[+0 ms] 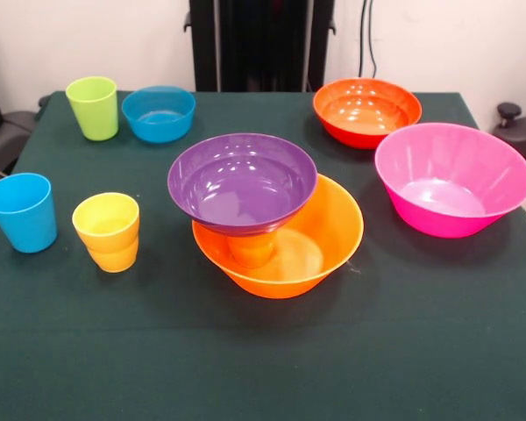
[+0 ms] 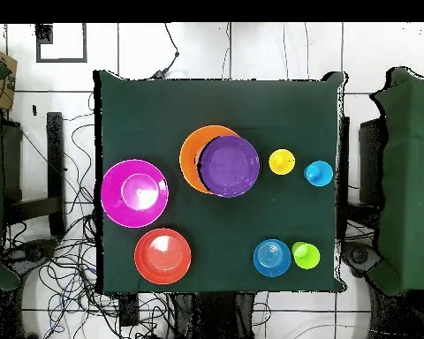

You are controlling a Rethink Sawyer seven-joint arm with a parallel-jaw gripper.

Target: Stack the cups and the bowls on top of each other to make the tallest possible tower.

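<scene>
The tower looks top-heavy: a purple bowl balanced on a small orange cup standing inside the wide orange bowl. The purple bowl sits off-centre toward one rim, so a nudge or a heavy piece set on it could probably tip it off the narrow cup. The pile stands mid-tabletop. Around it lie the yellow cup, blue cup, green cup, small blue bowl, red bowl and pink bowl. The hand is out of sight in both views, so its state and places relative to it cannot be told.
</scene>
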